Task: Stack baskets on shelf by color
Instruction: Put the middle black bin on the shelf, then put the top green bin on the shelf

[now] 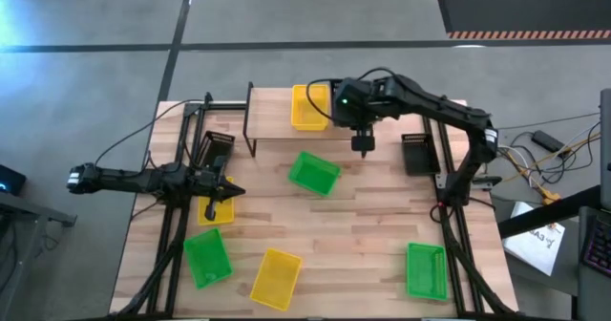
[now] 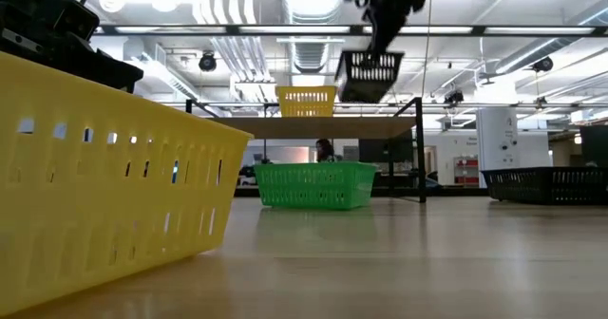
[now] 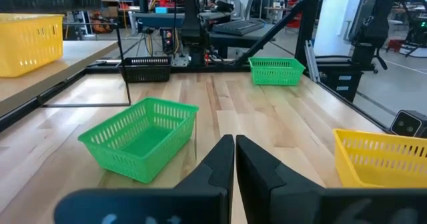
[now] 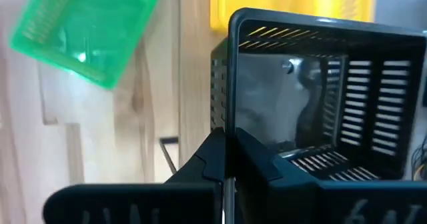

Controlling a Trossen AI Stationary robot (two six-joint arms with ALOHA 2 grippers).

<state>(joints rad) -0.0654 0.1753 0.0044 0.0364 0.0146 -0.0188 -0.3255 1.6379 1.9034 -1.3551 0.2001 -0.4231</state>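
Note:
My right gripper (image 1: 363, 139) hangs over the shelf's (image 1: 277, 120) near edge, shut on a black basket (image 2: 369, 75) that is up in the air. A yellow basket (image 1: 308, 106) stands on the shelf. A green basket (image 1: 314, 173) rests on its base on the table just in front of the shelf. My left gripper (image 3: 235, 159) is shut and touches nothing. It waits at the table's left side above a yellow basket (image 1: 215, 209). My right gripper holds the black basket by one side wall at its rim (image 4: 230, 117), with one finger (image 4: 263, 164) inside the basket and the other (image 4: 210, 161) outside. The fingers come from above, pointing down. The basket hangs below them, lifted clear, higher than the shelf top (image 2: 323, 126).
Near the table's near edge lie a green basket (image 1: 206, 259), a yellow one (image 1: 277, 276) and another green one (image 1: 426, 268). One black basket (image 1: 217, 147) sits at the left and another (image 1: 417, 154) at the right. Bare wood shows on the shelf to the left of the yellow basket.

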